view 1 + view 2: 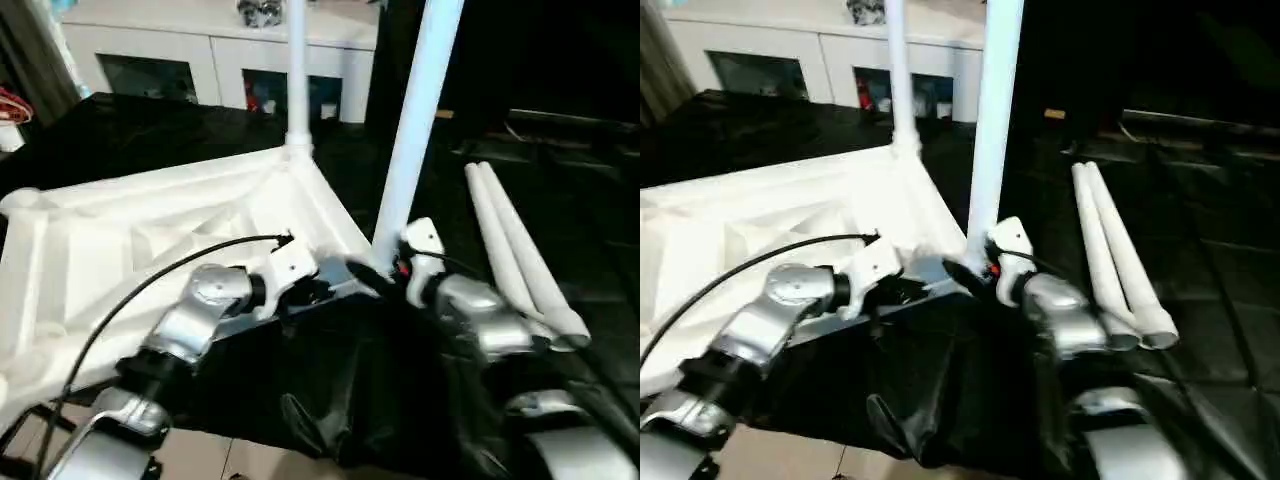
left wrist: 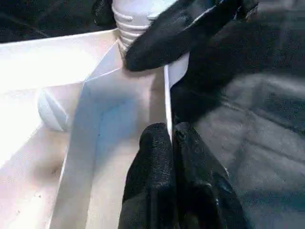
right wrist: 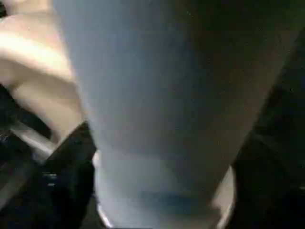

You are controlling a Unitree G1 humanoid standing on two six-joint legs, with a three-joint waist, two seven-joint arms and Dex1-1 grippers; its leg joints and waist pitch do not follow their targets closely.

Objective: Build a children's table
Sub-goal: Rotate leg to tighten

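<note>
Two legs already stand up from the tabletop (image 1: 120, 235), which I see lying ribbed side up on the black cloth (image 1: 330, 390), and I take that tabletop as my landmark for everything else. On its near edge, toward my left side, my left gripper (image 2: 169, 143) has its two black fingers pressed together on the thin white rim of the tabletop, pinching that rim between them; the wrist camera shows the fingertips meeting right over the edge. A black cable (image 1: 160, 275) arcs over the silver left forearm above the tabletop's ribs. At the far corner of the tabletop an upright leg (image 1: 297, 70) sits in its round socket. At the near corner, just right of my left gripper, a second leg (image 1: 415, 110) rises with a slight tilt, its ribbed base at the corner socket. My right gripper (image 1: 385, 270) is at the foot of that second leg, and I cannot tell from the views whether its fingers are spread or clamped on the leg. Right of the tabletop, apart from it on the dark cloth, two spare legs (image 1: 520, 255) lie side by side, touching along their length. Behind the tabletop stands a white cabinet (image 1: 210, 40) with glass doors.
</note>
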